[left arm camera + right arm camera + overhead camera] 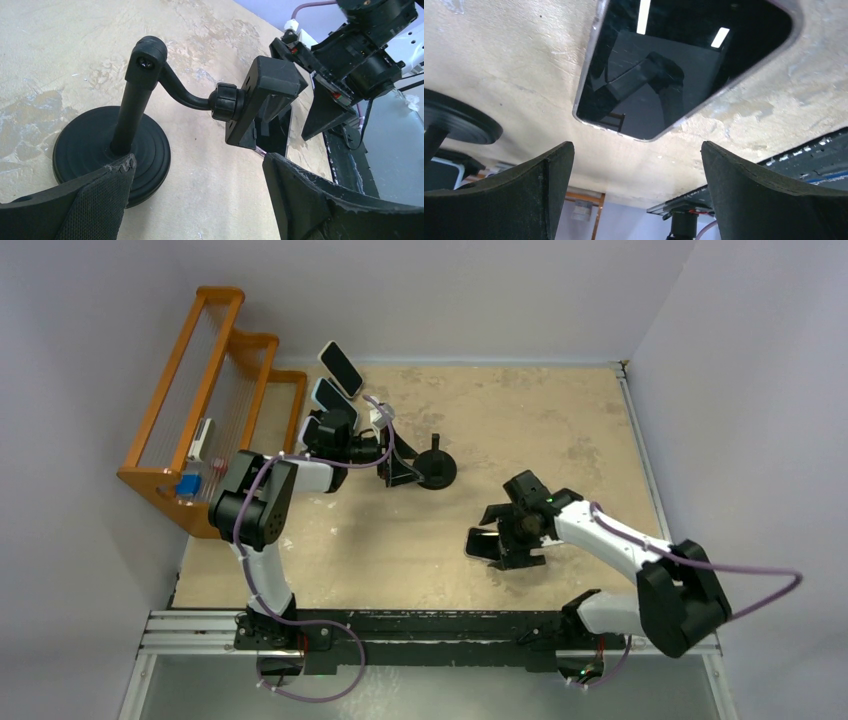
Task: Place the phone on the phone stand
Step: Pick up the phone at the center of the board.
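With right gripper [636, 150] gaping and empty: lower squarely over phone [684, 65] at twelve o'clock, pinch long edges.

No lettering, brand, number or sign can be read in any view. The phone [684, 65] has a dark screen showing only reflections. The phone stand [132, 110] is plain black with no marking. At ten o'clock in the top view, a small white item [200, 438] and a blue item [187, 484] on the orange rack [167, 382] may carry print, but they are too small to tell.
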